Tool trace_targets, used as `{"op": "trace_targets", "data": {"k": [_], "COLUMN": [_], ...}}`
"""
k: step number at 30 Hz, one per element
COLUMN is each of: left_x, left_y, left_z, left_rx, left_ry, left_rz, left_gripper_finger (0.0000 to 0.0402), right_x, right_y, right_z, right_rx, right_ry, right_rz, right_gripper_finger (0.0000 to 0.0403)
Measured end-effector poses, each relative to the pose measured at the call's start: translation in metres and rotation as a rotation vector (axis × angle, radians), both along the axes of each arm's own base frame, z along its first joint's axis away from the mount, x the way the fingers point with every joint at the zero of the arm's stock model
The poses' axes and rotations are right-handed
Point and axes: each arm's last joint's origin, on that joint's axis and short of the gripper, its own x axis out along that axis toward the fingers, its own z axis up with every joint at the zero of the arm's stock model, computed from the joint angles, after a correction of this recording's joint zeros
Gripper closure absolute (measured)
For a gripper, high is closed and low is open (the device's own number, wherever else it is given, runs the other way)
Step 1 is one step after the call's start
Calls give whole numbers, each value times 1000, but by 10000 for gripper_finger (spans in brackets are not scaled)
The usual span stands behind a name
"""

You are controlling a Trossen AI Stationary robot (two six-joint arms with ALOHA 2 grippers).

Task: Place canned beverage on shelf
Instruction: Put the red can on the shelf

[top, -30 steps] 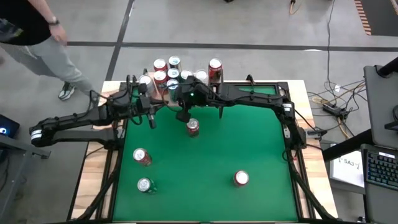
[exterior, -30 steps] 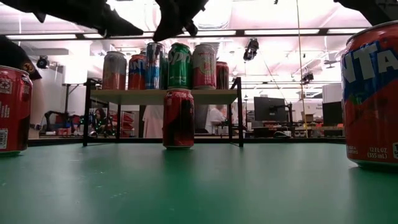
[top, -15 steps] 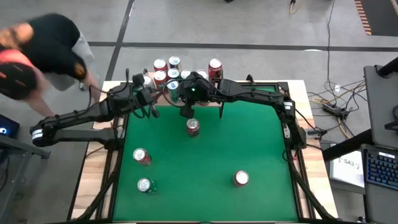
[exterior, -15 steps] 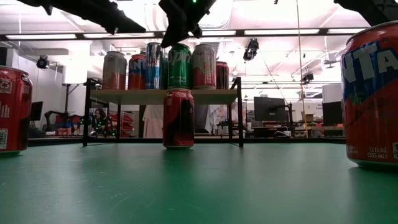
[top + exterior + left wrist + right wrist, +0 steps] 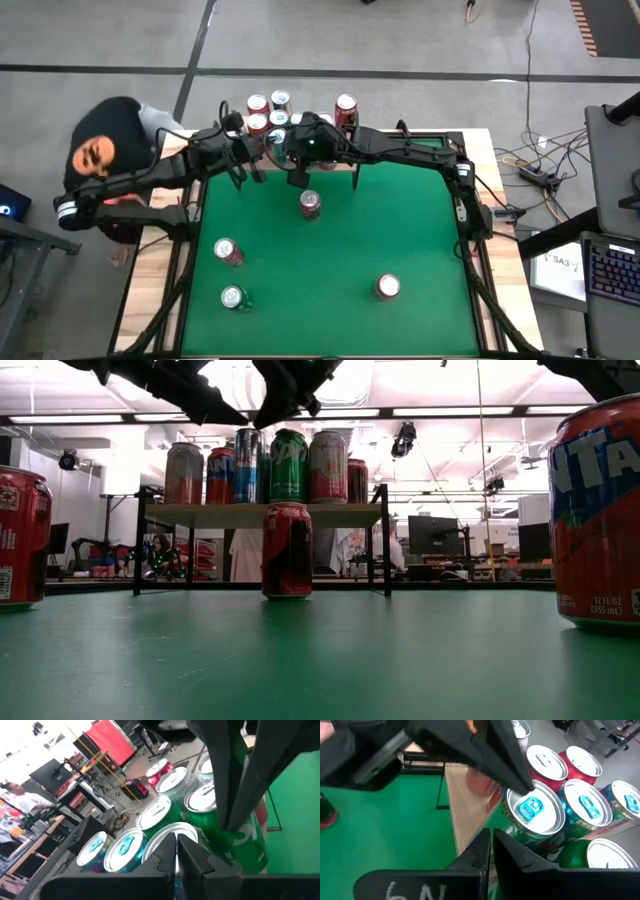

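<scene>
While both arms crowd over the shelf (image 5: pixel 260 515) at 12 o'clock on the table (image 5: pixel 400 230), neither carries anything. The left gripper (image 5: pixel 243 160) hangs at about 11 o'clock with its fingers pressed together and empty, and the right gripper (image 5: pixel 297 175) sits just beside it, likewise clenched on nothing, over the shelf's near edge. In the left wrist view the closed fingers point nearly level, out over the silver tops on the shelf.

The shelf already holds a tight cluster of cans (image 5: pixel 265 465), standing upright and touching one another. 4 more wait on the green surface: 1 red can (image 5: pixel 310 204) just in front of the shelf, near the table's middle, 2 cans (image 5: pixel 229 252) at about 8 o'clock, and 1 can (image 5: pixel 388 287) at about 4 o'clock.

As I judge it, the next move is picking up a can from the table, most likely the red one nearest the shelf. The risks come from crowding. 2 arms this close could clip each other or a shelved can, and 1 knock could topple a neighbour off the board. A person (image 5: pixel 105 155) also bends close at 10 o'clock, beside the left arm, within reach of a swing.
</scene>
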Motion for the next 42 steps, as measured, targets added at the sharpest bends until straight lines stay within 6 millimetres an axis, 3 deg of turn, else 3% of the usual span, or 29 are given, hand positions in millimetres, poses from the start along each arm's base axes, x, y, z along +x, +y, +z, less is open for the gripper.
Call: {"op": "trace_targets", "data": {"k": [42], "left_x": [2], "left_y": [0], "left_z": [-4], "left_rx": [-134], "left_ry": [-67], "left_rz": [19], "left_gripper_finger": [402], "right_x": [2], "right_y": [-20], "right_z": [-6], "right_rx": [3], "right_ry": [-17], "right_rz": [-49], "right_gripper_finger": [390]}}
